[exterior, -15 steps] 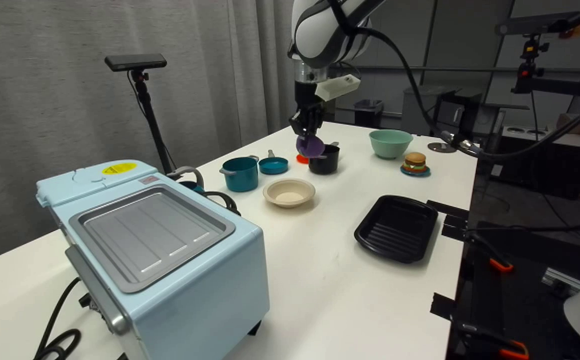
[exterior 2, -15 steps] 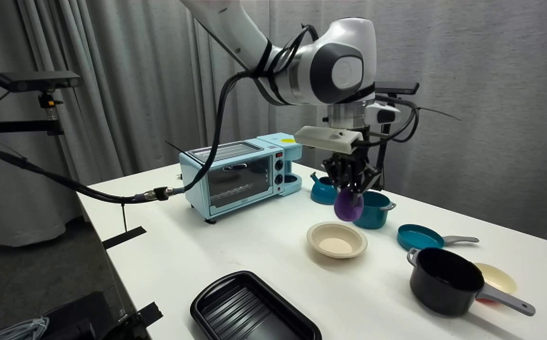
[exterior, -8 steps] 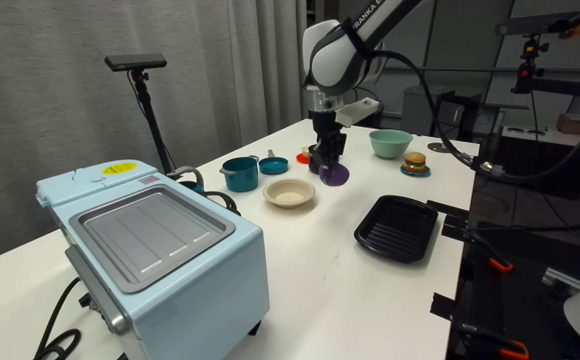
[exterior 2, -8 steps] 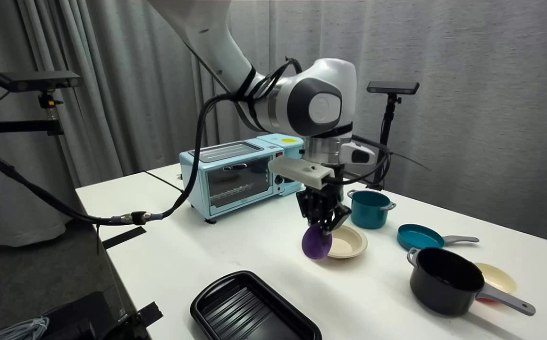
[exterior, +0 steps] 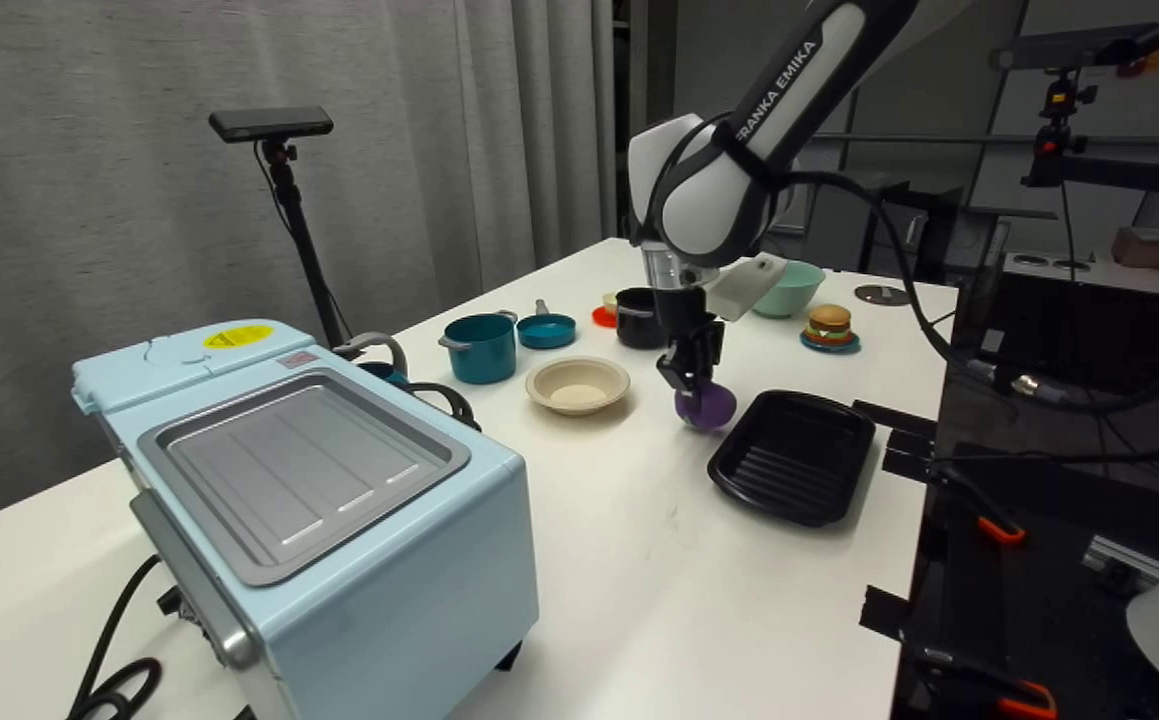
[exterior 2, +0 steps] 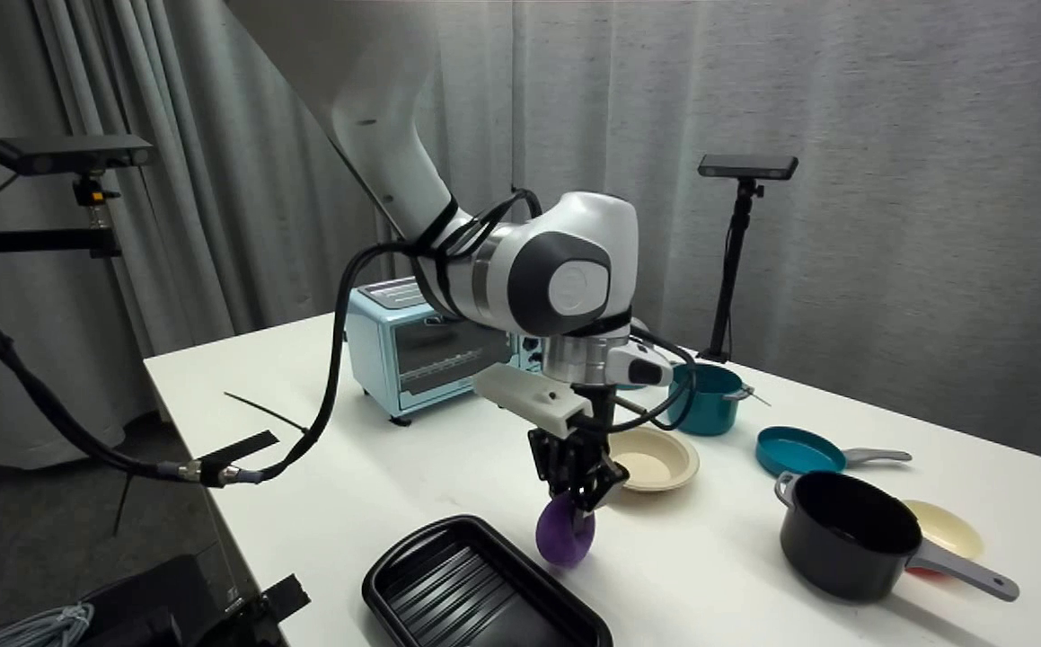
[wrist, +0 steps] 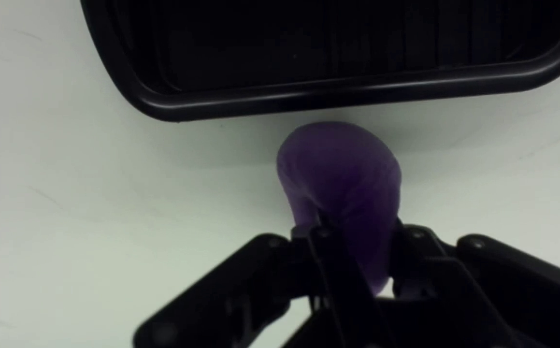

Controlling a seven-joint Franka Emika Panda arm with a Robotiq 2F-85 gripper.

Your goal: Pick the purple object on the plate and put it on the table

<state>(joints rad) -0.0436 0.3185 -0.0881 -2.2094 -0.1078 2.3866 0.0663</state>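
The purple object (exterior: 711, 408) shows in both exterior views (exterior 2: 563, 534) as a rounded, cupped piece, and in the wrist view (wrist: 337, 164). My gripper (wrist: 357, 237) is shut on it, with a finger on either side; the fingers hide part of it. In an exterior view the gripper (exterior 2: 583, 505) points down and holds it low over the white table (exterior: 629, 500), beside the black tray. I cannot tell whether it touches the table. The cream plate (exterior: 579, 400) is empty, behind the gripper in an exterior view (exterior 2: 655, 483).
The black ribbed tray (exterior: 799, 480) lies right beside the purple object; its rim (wrist: 308, 99) is close in the wrist view. A light blue oven (exterior: 419, 590), a teal pot (exterior: 484, 350), a teal pan (exterior: 546, 332), a black pot (exterior 2: 852, 539), a green bowl (exterior: 794, 290) and a toy burger (exterior: 829, 325) stand around.
My gripper has carried the purple object down and across, from above the area by the teal pot, past the cream plate, to low beside the black tray. The grip stays shut.
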